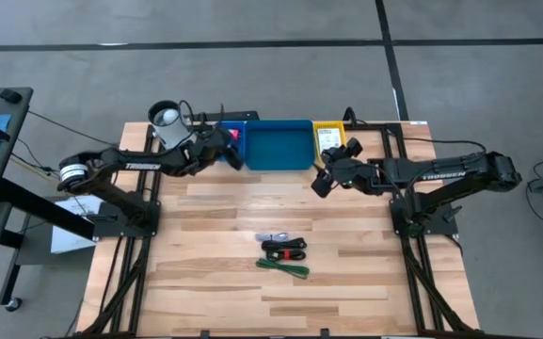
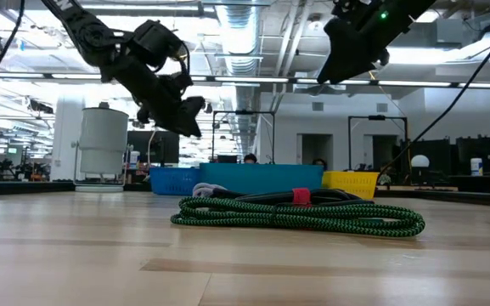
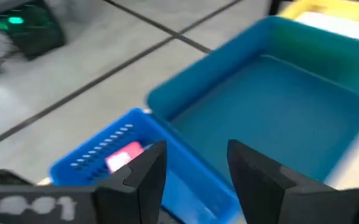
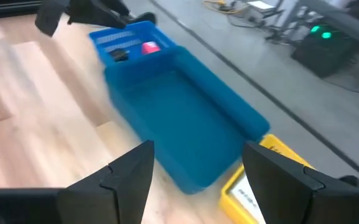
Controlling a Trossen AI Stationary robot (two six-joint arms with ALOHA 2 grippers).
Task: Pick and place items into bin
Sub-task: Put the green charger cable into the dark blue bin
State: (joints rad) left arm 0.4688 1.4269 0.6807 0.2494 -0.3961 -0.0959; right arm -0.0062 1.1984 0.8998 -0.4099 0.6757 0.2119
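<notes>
We see the left gripper (image 1: 236, 151) part-open and empty over the small blue bin (image 1: 231, 132) at the table's far edge, pink cube (image 3: 124, 155) inside, right gripper (image 1: 325, 172) part-open and empty, cable bundle (image 1: 284, 249) and green ties (image 1: 284, 268) waiting mid-table.

Your wooden table (image 1: 215, 217) carries three bins along its far edge (dark blue (image 1: 234, 133), teal (image 1: 278, 146), yellow (image 1: 327, 135)), a white cup (image 1: 167, 125), and cable bundle (image 1: 284, 249) beside green ties (image 1: 283, 268).
</notes>
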